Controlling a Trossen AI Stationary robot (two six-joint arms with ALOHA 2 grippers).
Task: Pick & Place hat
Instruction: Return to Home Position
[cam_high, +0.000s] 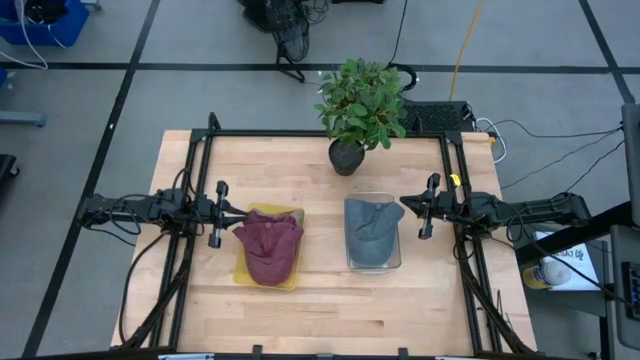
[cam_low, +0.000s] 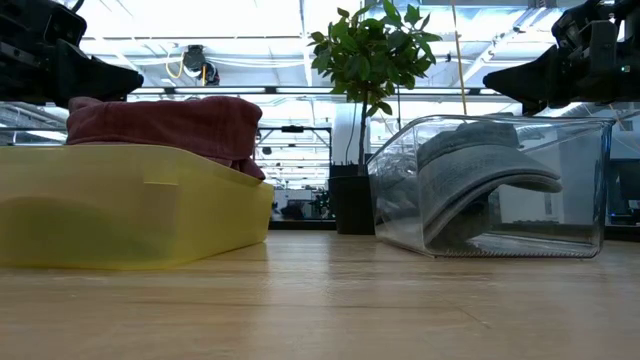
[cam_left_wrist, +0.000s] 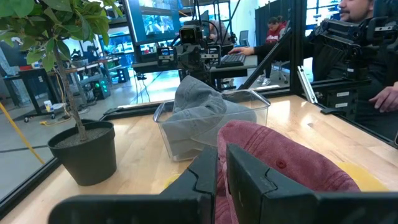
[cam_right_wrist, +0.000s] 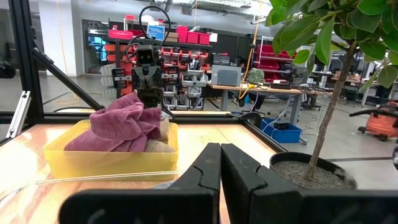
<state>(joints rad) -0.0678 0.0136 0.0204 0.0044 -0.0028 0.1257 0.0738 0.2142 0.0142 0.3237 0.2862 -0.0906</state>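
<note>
Table (cam_high: 300, 312), yellow bin (cam_high: 286, 212), clear bin (cam_high: 375, 196), plant (cam_high: 360, 100)

Seen from above, two bins sit side by side near the middle of a wooden table. A yellow bin (cam_high: 243, 272) lies at 9 o'clock from the table's centre. A crumpled dark red cap (cam_high: 268, 245) fills it. The cap heaps above the rim and hangs over the edge at the bin's 9 o'clock side. A bit of tan cloth (cam_right_wrist: 157, 147) shows under the red cap, its shape unclear. A clear bin (cam_high: 398, 256) lies at 3 o'clock from the centre, apart from the yellow bin. A grey cap (cam_high: 372, 232) lies inside it, its curved brim arching up off the floor of the bin.
</note>
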